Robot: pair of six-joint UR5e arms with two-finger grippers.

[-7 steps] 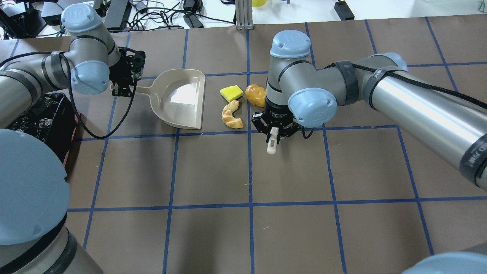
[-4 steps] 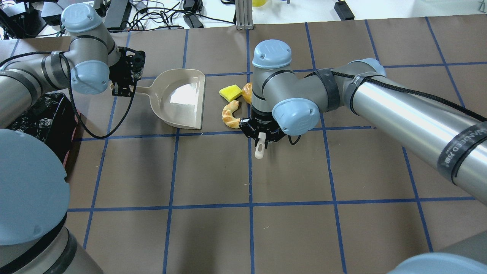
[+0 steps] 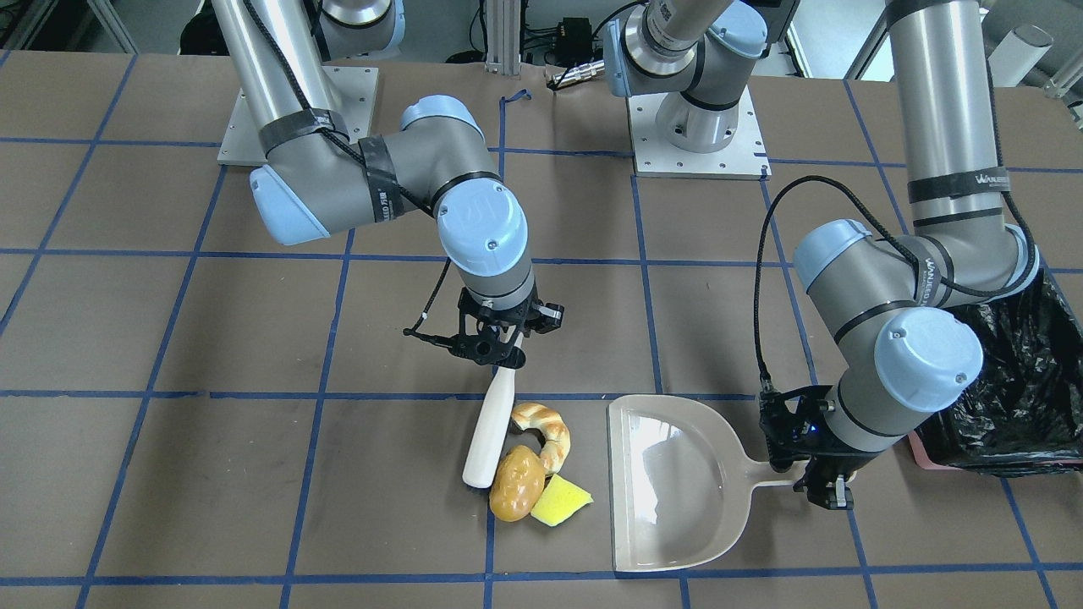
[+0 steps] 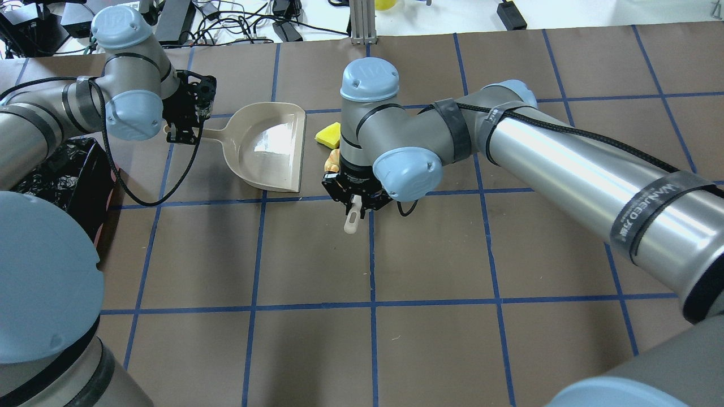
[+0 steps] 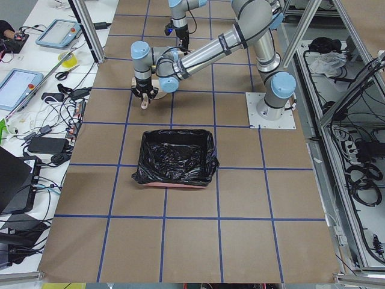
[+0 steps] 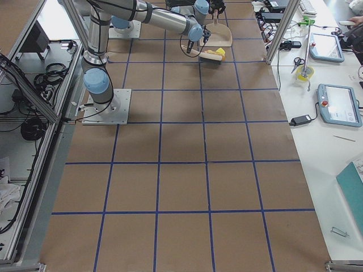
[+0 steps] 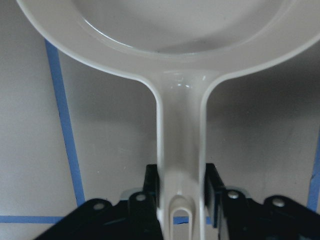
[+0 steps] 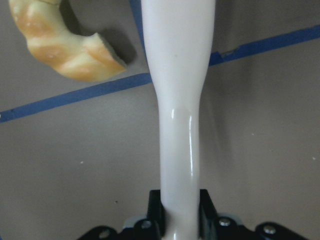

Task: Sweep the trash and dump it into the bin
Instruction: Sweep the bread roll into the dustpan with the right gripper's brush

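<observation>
The brown paper-covered tabletop (image 3: pixel 169 507), gridded in blue tape, carries everything you need to watch. At its end on the robot's left stands the rectangular bin (image 5: pixel 177 133), lined with a crinkly glossy black bag and showing a pink edge at its base. In the front-facing view the bin sits just behind the left arm's elbow, well apart from the trash.

Next in size is the beige plastic dustpan (image 3: pixel 677 507), tilted with its handle held up and its straight open edge on the tabletop, turned toward the trash. The left jaws are closed on the tip of its handle, one finger on either side, as your left wrist view shows.

The right jaws are clamped on the narrow end of a smooth white plastic sweeper stick (image 3: pixel 489 431). It slants down from them, with its wider end low at the tabletop.

The three trash pieces huddle between that stick and the dustpan's open edge, outside the pan.
- The lumpy golden-brown potato shape (image 3: pixel 516 484) lies right at the stick's lower end; you cannot tell whether they touch.
- The curved tan-and-white bread piece (image 3: pixel 546 427) sits against the potato on the robot's side, just beside the stick's shaft.
- The yellow wedge (image 3: pixel 560 501) touches the potato and is the piece closest to the dustpan.
</observation>
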